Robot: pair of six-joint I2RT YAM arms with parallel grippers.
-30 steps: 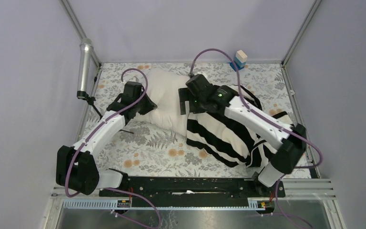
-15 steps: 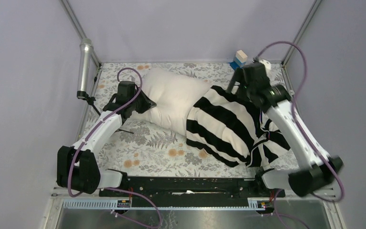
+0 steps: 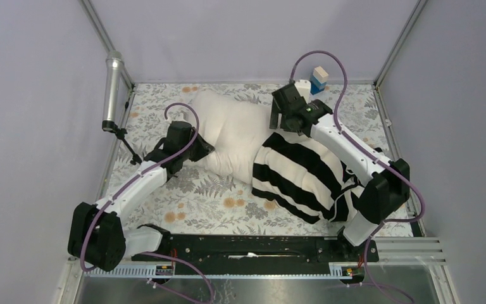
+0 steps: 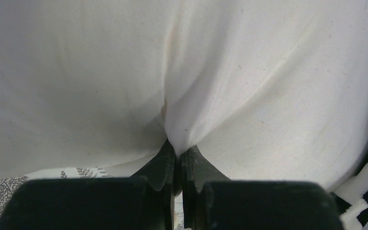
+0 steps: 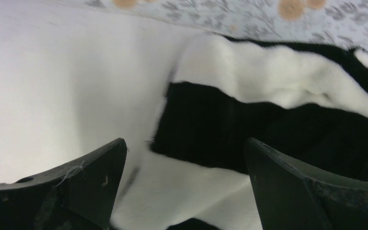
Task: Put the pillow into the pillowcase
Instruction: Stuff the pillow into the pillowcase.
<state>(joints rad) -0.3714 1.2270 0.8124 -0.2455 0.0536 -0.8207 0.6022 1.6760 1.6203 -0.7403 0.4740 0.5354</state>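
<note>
A: So, what is being done?
B: The pillow [image 3: 231, 126], partly inside the pillowcase [image 3: 297, 171], is being pinched by the shut left claw [image 4: 178, 149]. The hem [image 5: 168, 103], likely next, is being hovered over by the wide-open, empty right claw [image 5: 184, 143].

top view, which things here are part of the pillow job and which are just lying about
Job: pillow, pillowcase, left gripper pinching the pillow, right gripper open over the pillowcase edge.
Lying about: stacked blocks, silver cylinder.
</note>
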